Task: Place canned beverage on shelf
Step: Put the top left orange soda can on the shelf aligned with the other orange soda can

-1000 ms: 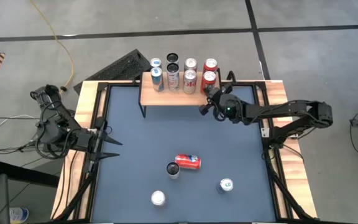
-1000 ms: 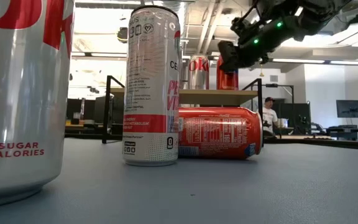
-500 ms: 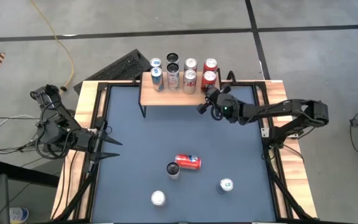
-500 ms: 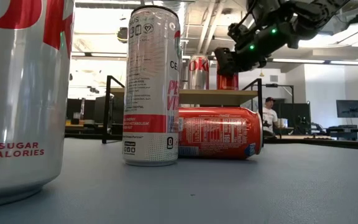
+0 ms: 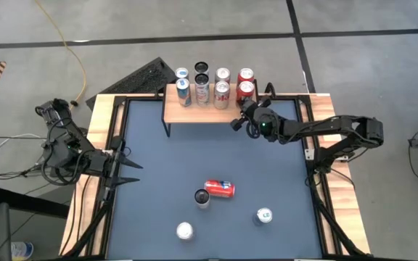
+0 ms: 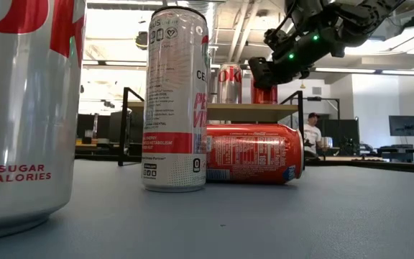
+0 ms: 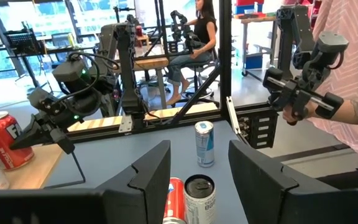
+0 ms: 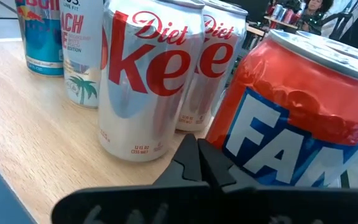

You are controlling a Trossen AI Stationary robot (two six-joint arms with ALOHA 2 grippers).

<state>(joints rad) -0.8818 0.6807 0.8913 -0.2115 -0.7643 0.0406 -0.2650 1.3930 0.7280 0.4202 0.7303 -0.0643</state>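
Observation:
The shelf [image 5: 194, 112], a light wooden top on black legs, stands at the table's far edge with several upright cans on it. The rightmost of these is a red can [image 8: 303, 118], and next to it is a silver Diet Coke can [image 8: 148, 87]. My right gripper [image 5: 242, 112] is shut and level at the shelf's right end, its tips [image 8: 194, 152] low between those two cans. My left gripper [image 5: 133, 170] waits open over the table's left edge. On the table's near half a red can [image 5: 220, 188] lies on its side, with a slim can [image 5: 202, 197] upright beside it. My right gripper's shut fingertips [image 8: 197, 158] stand close beside the lower side of the red can [image 8: 253, 143] on the shelf. They come level from the table's right. I cannot tell whether they touch the can.
Two more upright cans [image 5: 185, 230] [image 5: 265, 215] stand near the table's front edge. Black frame rails [image 5: 307, 145] run along the table's sides. Beyond the right edge a person's arm [image 7: 353, 112] holds a device. Open mat lies between the shelf and the loose cans.
My right gripper, still shut, has edged a little toward the table's left and far side, closer to the red can at the shelf's right end.

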